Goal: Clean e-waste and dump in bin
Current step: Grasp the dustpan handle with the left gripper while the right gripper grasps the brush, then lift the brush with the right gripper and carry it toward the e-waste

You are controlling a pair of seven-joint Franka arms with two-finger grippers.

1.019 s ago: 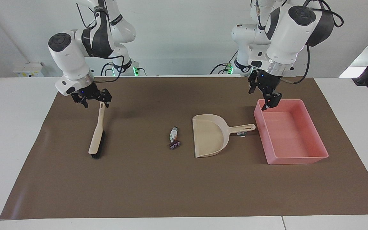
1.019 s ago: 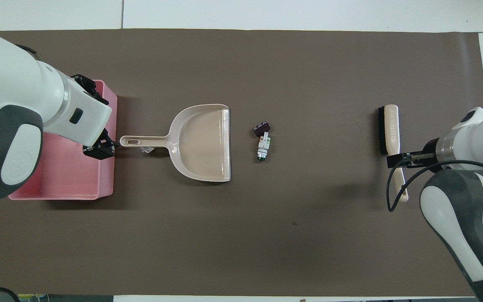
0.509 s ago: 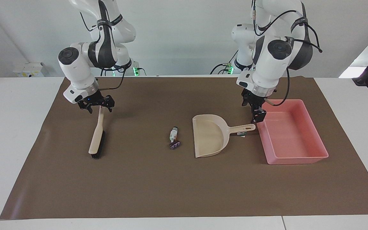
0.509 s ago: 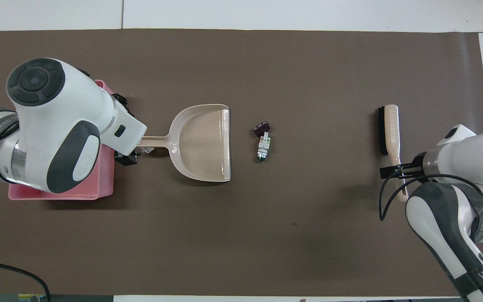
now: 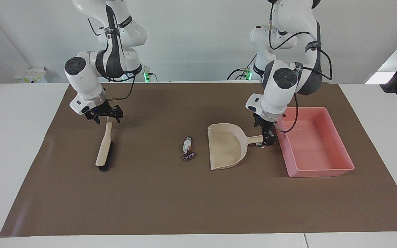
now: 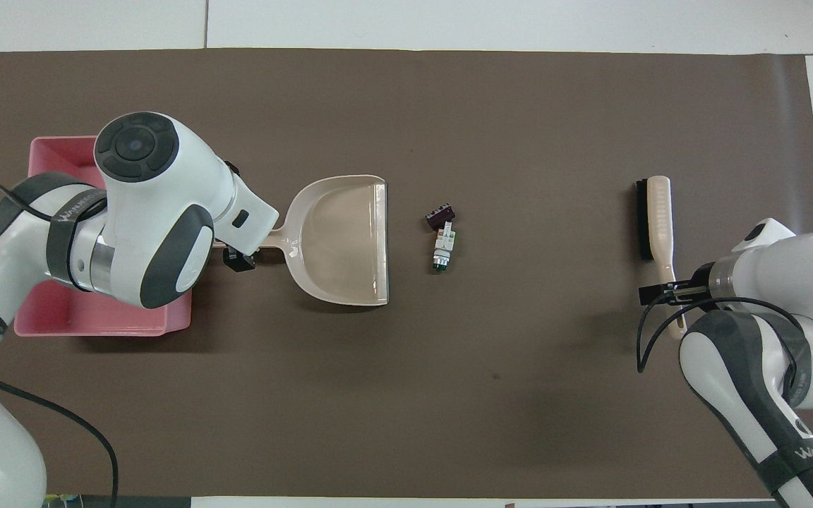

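White desk (image 5: 19, 144) w/ brown mat (image 5: 171, 199) over most of it, plain pale wall (image 5: 191, 38), white box (image 5: 31, 75) at desk edge, even light

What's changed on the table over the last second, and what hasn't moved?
The left gripper came off the bin's corner and dropped toward the dustpan handle, fingers open above it, nothing gripped yet. The right gripper sank a little over the brush handle's end, also open. The dustpan, brush, bin and both e-waste pieces lie where they were.
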